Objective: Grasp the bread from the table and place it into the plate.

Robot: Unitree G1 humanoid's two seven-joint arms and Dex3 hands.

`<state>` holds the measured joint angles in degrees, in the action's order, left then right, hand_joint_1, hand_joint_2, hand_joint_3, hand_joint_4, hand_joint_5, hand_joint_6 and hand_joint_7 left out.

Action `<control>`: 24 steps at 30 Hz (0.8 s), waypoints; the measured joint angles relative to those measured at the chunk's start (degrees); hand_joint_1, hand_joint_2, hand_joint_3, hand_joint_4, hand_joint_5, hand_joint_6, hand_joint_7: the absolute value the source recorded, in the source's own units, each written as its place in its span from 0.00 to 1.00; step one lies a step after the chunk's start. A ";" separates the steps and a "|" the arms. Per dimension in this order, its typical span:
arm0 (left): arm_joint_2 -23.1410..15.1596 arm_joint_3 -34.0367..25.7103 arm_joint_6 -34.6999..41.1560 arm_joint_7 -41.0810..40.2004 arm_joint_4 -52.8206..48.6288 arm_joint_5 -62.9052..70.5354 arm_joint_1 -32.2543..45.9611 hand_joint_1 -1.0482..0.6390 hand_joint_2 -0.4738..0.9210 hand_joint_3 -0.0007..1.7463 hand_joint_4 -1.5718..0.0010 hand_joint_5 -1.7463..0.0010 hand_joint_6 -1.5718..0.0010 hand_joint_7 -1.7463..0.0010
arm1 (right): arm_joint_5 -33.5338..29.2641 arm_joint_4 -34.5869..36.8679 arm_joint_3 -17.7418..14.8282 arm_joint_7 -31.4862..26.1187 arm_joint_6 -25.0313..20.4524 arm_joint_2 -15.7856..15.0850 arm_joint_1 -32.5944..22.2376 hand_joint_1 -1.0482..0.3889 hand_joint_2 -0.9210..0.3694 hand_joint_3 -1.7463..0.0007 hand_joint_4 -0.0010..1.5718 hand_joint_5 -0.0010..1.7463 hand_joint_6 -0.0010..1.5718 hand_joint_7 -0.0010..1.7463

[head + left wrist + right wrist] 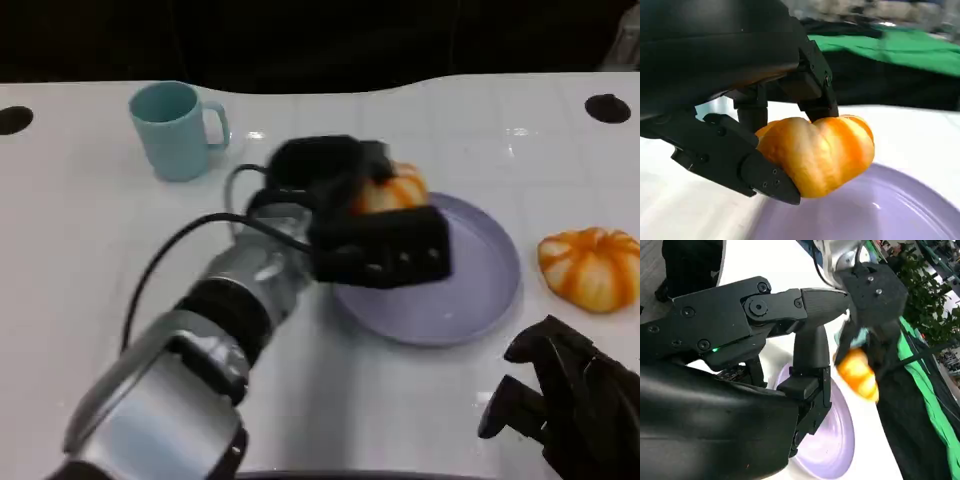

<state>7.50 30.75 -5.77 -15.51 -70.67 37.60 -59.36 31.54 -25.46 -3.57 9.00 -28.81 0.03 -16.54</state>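
While the left hand [765, 150] pinched the bread [820, 152] just above the plate [480, 290] rim, it needed to carry inward and lower before letting go, the right hand [570, 400] resting empty, fingers apart.

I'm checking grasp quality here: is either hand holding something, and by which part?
The left hand grips the bread by one end, fingers on opposite sides, above the plate. The right hand holds nothing.

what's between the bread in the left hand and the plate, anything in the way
Nothing visible. The left hand holds the bread just over the purple plate, whose surface below it looks bare.
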 measured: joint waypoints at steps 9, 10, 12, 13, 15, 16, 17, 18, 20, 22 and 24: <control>2.05 2.12 -2.87 0.53 -0.76 0.83 -0.57 0.48 1.00 0.15 0.48 0.00 0.43 0.66 | -0.66 -0.13 0.25 -0.02 0.18 0.15 -0.41 0.39 0.00 0.83 0.38 1.00 0.32 0.90; 2.05 2.25 -2.89 0.55 -0.93 0.83 -0.57 0.49 1.00 0.16 0.47 0.00 0.46 0.73 | -0.78 -0.16 0.35 -0.02 0.23 0.19 -0.41 0.40 0.00 0.83 0.38 1.00 0.32 0.90; 2.18 2.41 -2.89 0.99 -1.03 0.80 -0.57 0.49 1.00 0.16 0.47 0.00 0.47 0.78 | -0.84 -0.17 0.39 -0.05 0.26 0.35 -0.48 0.40 0.00 0.83 0.39 1.00 0.32 0.90; 2.31 2.43 -2.89 1.23 -1.03 0.79 -0.57 0.49 1.00 0.16 0.47 0.00 0.47 0.79 | -0.84 -0.17 0.40 -0.10 0.26 0.45 -0.52 0.40 0.00 0.83 0.39 1.00 0.33 0.90; 2.55 2.50 -2.91 1.33 -1.03 0.78 -0.57 0.49 1.00 0.17 0.48 0.00 0.42 0.82 | -0.91 -0.18 0.47 -0.13 0.29 0.58 -0.53 0.40 0.00 0.83 0.39 1.00 0.33 0.90; 2.60 2.64 -2.92 1.33 -1.09 0.82 -0.57 0.49 1.00 0.17 0.49 0.00 0.39 0.81 | -0.97 -0.19 0.60 -0.13 0.34 0.58 -0.57 0.40 0.00 0.83 0.39 1.00 0.33 0.90; 2.63 2.78 -2.92 1.32 -1.25 0.86 -0.58 0.49 1.00 0.17 0.49 0.00 0.41 0.83 | -1.02 -0.22 0.76 -0.13 0.43 0.59 -0.62 0.40 0.00 0.83 0.39 1.00 0.33 0.90; 2.64 2.96 -2.91 1.32 -1.55 0.96 -0.57 0.49 1.00 0.17 0.49 0.00 0.42 0.84 | -1.02 -0.28 0.88 -0.12 0.48 0.59 -0.69 0.40 0.00 0.83 0.39 1.00 0.33 0.90; 2.66 3.36 -2.70 1.33 -2.11 1.52 -0.57 0.49 1.00 0.16 0.50 0.00 0.41 0.84 | -1.02 -0.47 1.00 -0.13 0.51 0.61 -0.83 0.40 0.00 0.83 0.39 1.00 0.33 0.90; 2.68 3.72 -2.32 1.32 -2.35 2.11 -0.57 0.48 0.98 0.11 0.49 0.00 0.40 0.83 | -1.02 -0.66 1.03 -0.13 0.52 0.61 -0.96 0.40 0.00 0.83 0.39 1.00 0.33 0.90; 2.84 4.11 -1.66 1.32 -2.52 2.46 -0.57 0.47 0.97 0.06 0.49 0.00 0.40 0.84 | -1.02 -0.88 1.03 -0.17 0.52 0.61 -1.12 0.40 0.00 0.83 0.38 1.00 0.33 0.90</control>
<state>10.34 34.86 -7.42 -14.18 -73.19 40.05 -59.93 30.52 -26.34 -2.54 8.83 -28.29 0.64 -17.66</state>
